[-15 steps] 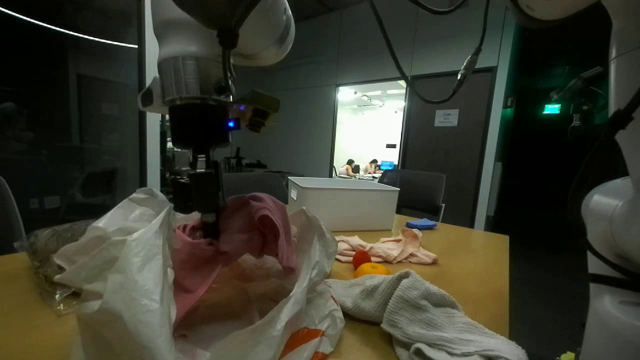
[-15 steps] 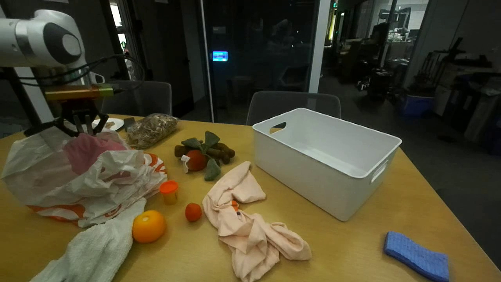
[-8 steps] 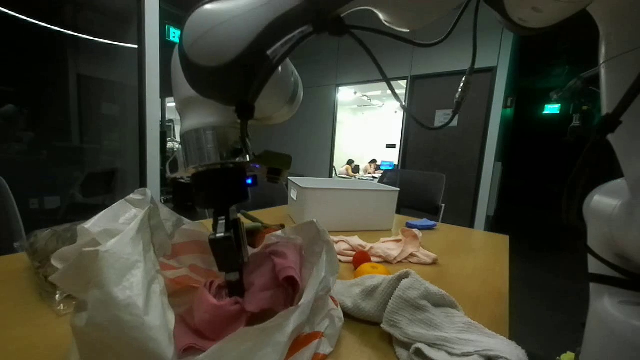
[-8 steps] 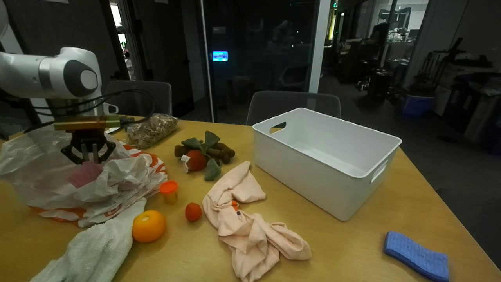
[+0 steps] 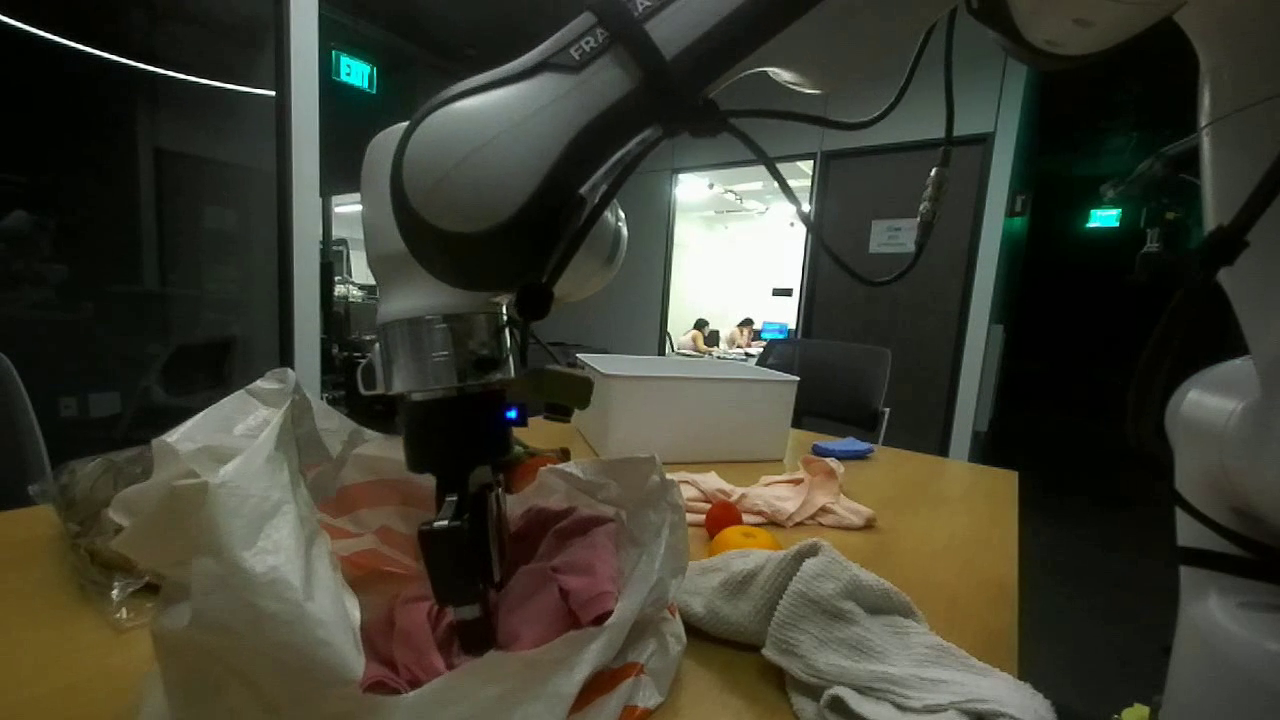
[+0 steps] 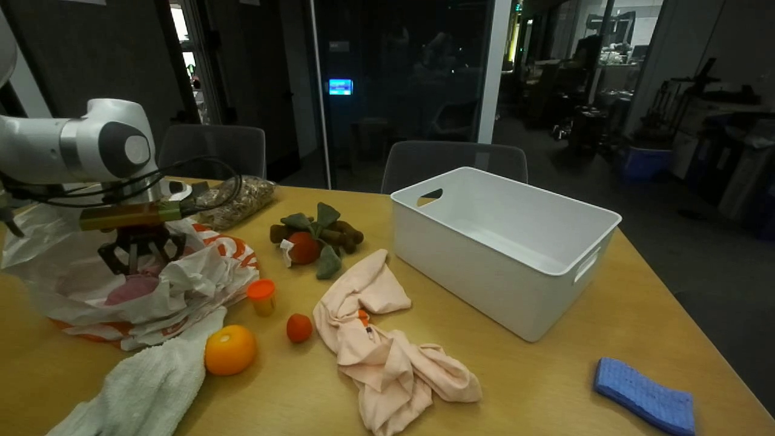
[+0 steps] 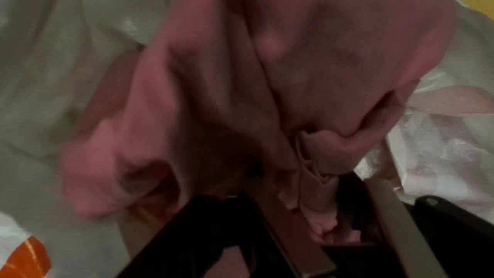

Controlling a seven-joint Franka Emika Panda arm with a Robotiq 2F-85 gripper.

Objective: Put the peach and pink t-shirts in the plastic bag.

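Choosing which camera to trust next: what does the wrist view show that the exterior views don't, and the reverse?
Only the wrist view: small folds of the pink fabric T-shirt bunched at the gap between the parted black jaws.

Both exterior views alone: the crumpled peach fabric T-shirt outside the white, orange-printed plastic bag, plus the white rectangular plastic bin and round orange fruit, among other things.

Shared: the pink T-shirt in that bag, with the jaws at it.

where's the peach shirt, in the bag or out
Out: the peach shirt lies crumpled on the table in both exterior views, apart from the bag.
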